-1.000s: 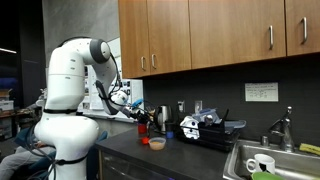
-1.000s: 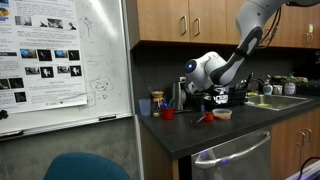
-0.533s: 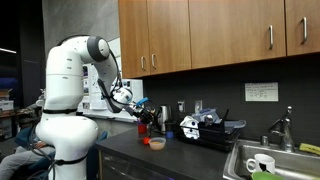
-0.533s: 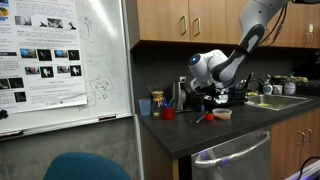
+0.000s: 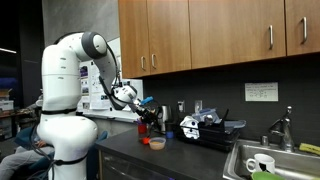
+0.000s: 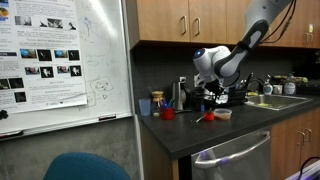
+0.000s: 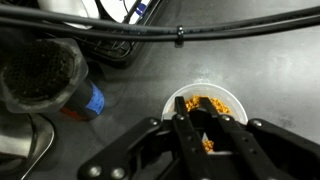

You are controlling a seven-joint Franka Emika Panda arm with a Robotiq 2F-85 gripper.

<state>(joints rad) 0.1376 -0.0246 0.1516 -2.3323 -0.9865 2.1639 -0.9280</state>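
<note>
Two fingers [image 7: 186, 132] of the gripper [image 7: 197, 112] are slightly apart above a white bowl [image 7: 172, 100] of orange pieces near the worktop's [image 7: 270, 90] front edge; positioning is judged in hand, a centred, gentle descent being called for next.

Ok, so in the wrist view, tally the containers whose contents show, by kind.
White bowl with orange-yellow bits: 1
Round container with dark contents: 1
Total: 2
</note>
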